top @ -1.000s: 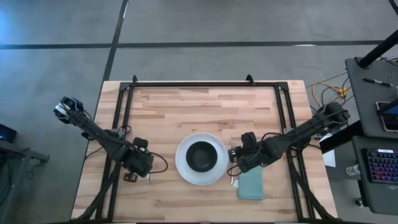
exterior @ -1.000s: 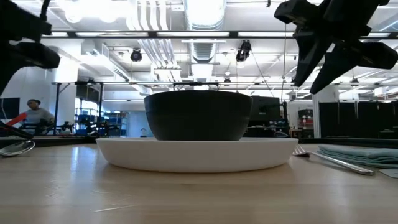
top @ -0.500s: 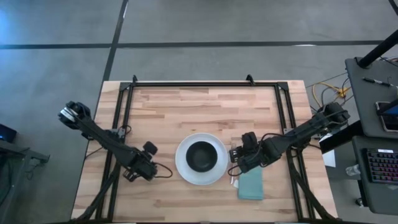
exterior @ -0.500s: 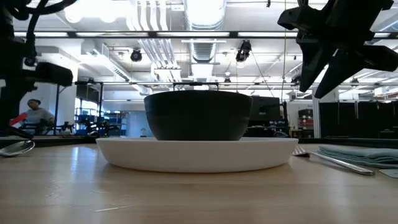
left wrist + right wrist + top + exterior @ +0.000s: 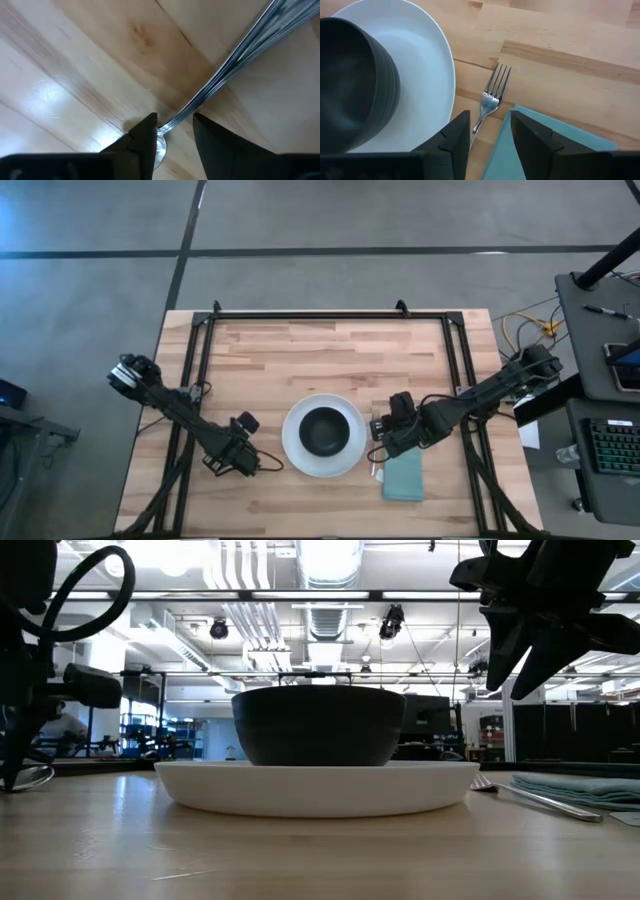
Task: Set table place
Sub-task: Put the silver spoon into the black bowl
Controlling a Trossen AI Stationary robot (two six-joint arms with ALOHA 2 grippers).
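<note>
the left tool [image 5: 172,131] is lowered onto the desk [image 5: 330,355] left of the white plate [image 5: 297,450], its fingers [image 5: 145,140] set narrowly apart astride the neck of the spoon [image 5: 235,60], which is not seen to be clamped. the black bowl [image 5: 323,431] is carried on the plate. the right tool [image 5: 487,132] is held open above the fork [image 5: 492,95], which is laid between the plate and the teal napkin [image 5: 403,478].

A desk [image 5: 600,395] stands right of the bench, carrying a lit keyboard [image 5: 612,446] and what may be a pen [image 5: 606,311]. Yellow cables [image 5: 530,330] trail across the grey floor [image 5: 90,300].
</note>
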